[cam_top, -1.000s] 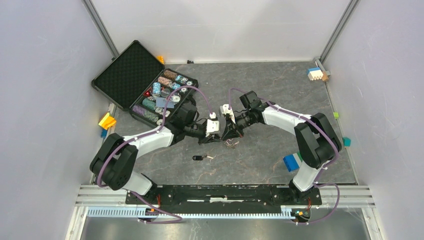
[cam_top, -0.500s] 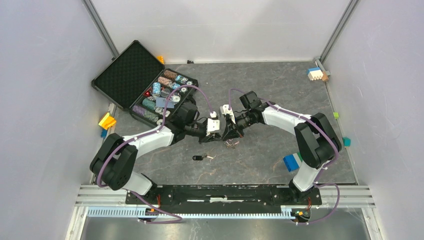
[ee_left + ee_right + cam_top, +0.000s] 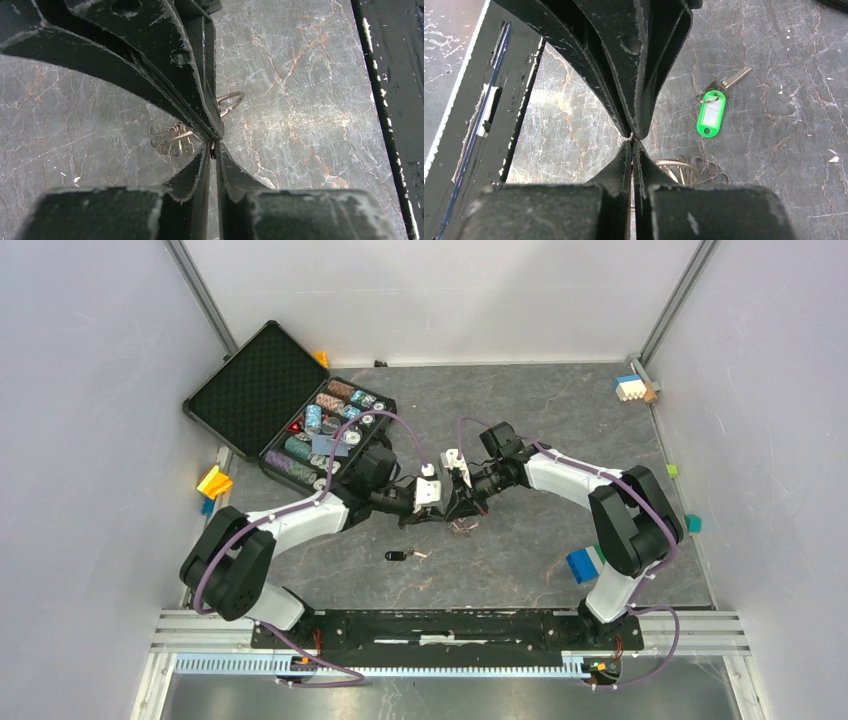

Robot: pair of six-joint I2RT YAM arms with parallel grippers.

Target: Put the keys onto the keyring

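The black case [image 3: 262, 390] lies open at 10 o'clock on the table [image 3: 560, 420]. The black-tagged key [image 3: 711, 112] rests loose at 7 o'clock from the grippers. At centre, the left gripper [image 3: 213, 151], nearly pressed together, nips the keyring [image 3: 230, 102] wire. It meets the right gripper [image 3: 633, 144] tip to tip, which is clamped on the same ring. The ring's small wire clips fan out beside the tips.

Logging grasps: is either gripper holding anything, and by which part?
The left gripper and right gripper both pinch the keyring by its thin wire, tips meeting; its small wire clips fan out beside them. The green-tagged key lies unheld.
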